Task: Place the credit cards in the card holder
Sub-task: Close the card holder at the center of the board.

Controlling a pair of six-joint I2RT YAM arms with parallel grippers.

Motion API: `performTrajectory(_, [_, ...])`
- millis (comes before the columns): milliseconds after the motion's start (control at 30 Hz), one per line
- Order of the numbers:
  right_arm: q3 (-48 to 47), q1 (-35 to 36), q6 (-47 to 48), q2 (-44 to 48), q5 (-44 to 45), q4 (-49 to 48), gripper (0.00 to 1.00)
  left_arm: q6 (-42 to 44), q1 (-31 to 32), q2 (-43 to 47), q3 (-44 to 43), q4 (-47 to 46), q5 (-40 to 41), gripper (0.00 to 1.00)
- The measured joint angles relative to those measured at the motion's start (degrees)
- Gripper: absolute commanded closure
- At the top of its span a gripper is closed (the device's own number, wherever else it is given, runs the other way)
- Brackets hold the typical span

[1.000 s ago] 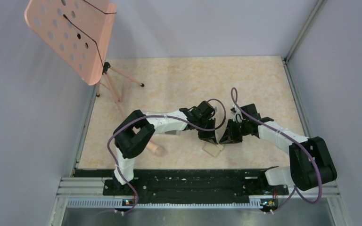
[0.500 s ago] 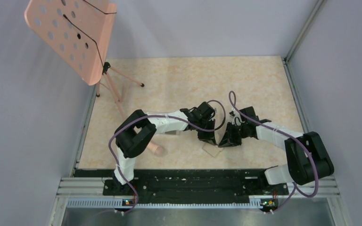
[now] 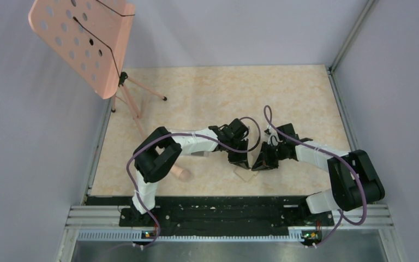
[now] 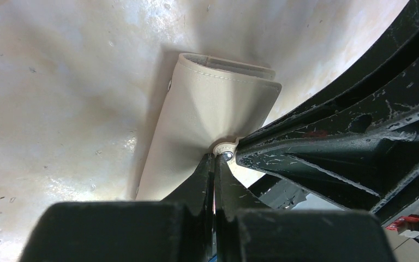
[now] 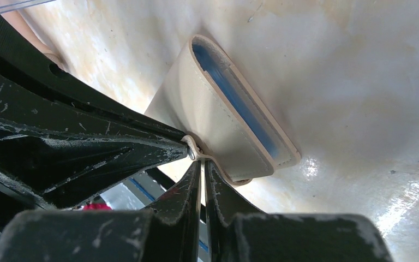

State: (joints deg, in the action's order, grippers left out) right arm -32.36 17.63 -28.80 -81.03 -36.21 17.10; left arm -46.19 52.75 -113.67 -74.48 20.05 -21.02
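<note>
The card holder (image 3: 245, 174) is a tan bifold that rests tilted on the table between both grippers. In the left wrist view the card holder (image 4: 207, 114) shows its tan face. In the right wrist view the card holder (image 5: 223, 114) shows a blue lining in its slot. My left gripper (image 4: 216, 157) is shut, its tips pinching the snap tab at the holder's edge. My right gripper (image 5: 202, 162) is shut on the same tab from the other side. From above, the left gripper (image 3: 239, 161) and the right gripper (image 3: 259, 164) meet tip to tip. The credit cards are out of view.
A pink perforated music stand (image 3: 82, 43) rises at the back left, and one of its legs ends in a foot (image 3: 183, 173) near the left arm. A clear box (image 3: 199, 154) lies partly under the left forearm. Grey walls enclose the table.
My right arm has drawn slightly leftward toward the card holder and its jaws have narrowed a little. The left gripper has stayed shut in place.
</note>
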Motion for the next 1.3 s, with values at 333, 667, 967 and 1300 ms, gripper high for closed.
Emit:
performTrajectory(333, [-0.11, 0.00, -0.42, -0.42, 0.22, 0.13, 1.00, 0.79, 0.02, -1.27, -2.16, 2.45, -0.20, 1.00])
performTrajectory(667, [-2.29, 1.14, -1.53, -1.27, 3.96, 4.26, 1.00, 2.08, 0.66, -5.42, -10.21, 12.02, 0.92, 1.00])
performTrajectory(967, [-2.69, 2.16, -5.07, -1.20, 6.71, 5.44, 1.00, 3.52, 1.92, -10.56, -20.31, 23.30, 3.43, 1.00])
performTrajectory(1300, [-2.60, 3.23, -4.35, 2.32, 9.35, 6.80, 0.75, 4.22, 2.93, -9.07, -18.60, 21.09, 5.22, 0.93])
